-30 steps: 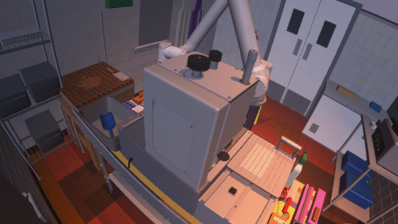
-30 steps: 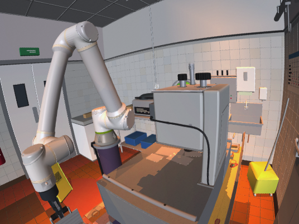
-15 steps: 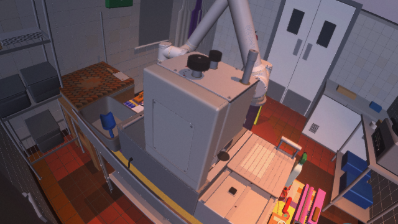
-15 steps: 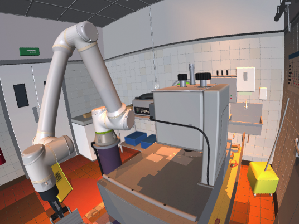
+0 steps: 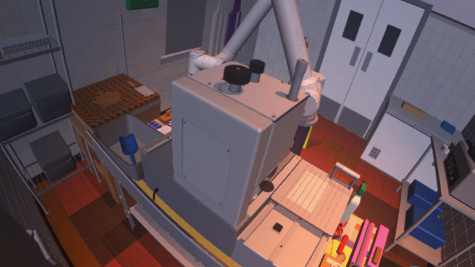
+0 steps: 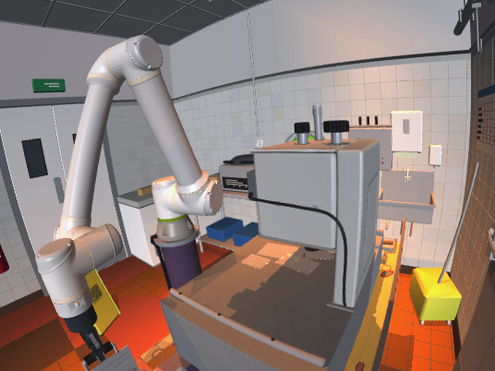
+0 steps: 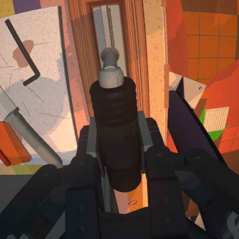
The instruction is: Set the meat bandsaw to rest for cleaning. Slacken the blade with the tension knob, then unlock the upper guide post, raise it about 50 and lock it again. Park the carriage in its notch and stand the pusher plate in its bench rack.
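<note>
The carriage [image 5: 315, 189], a ribbed tan plate, sits on the saw table to the right of the grey bandsaw housing [image 5: 226, 148], with its bar handle [image 5: 345, 174] at the outer end. I grip a black ribbed handle [image 7: 117, 134] with my closed gripper [image 7: 119, 159], low at the table's end [image 6: 99, 353]. On top of the housing stand two black knobs [image 5: 237, 76] [image 5: 256, 67] and the grey guide post [image 5: 298, 79]. I cannot pick out the pusher plate.
A sink basin [image 5: 128, 146] with a blue scoop sits left of the saw. A mat with a bottle [image 5: 354, 202] and pink rack [image 5: 369, 243] lies by the carriage. A purple bin [image 6: 182, 263] stands under my arm's base. A yellow bucket [image 6: 434, 295] stands on the floor.
</note>
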Robot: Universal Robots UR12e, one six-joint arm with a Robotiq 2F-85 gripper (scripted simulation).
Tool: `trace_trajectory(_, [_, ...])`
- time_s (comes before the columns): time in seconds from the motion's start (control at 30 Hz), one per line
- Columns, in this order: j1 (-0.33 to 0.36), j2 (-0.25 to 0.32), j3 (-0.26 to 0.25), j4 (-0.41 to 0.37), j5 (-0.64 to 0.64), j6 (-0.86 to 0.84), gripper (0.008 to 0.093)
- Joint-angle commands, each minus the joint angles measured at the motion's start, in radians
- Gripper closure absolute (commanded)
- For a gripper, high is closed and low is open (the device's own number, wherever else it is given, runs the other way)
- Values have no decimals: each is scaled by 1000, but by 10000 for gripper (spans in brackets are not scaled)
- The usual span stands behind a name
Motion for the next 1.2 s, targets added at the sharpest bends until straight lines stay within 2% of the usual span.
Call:
trace_trajectory(0.0, [0,0,0,0,0,0,934])
trace_trajectory(0.37, [0,0,0,0,0,0,924])
trace_trajectory(1.17, [0,0,0,0,0,0,444])
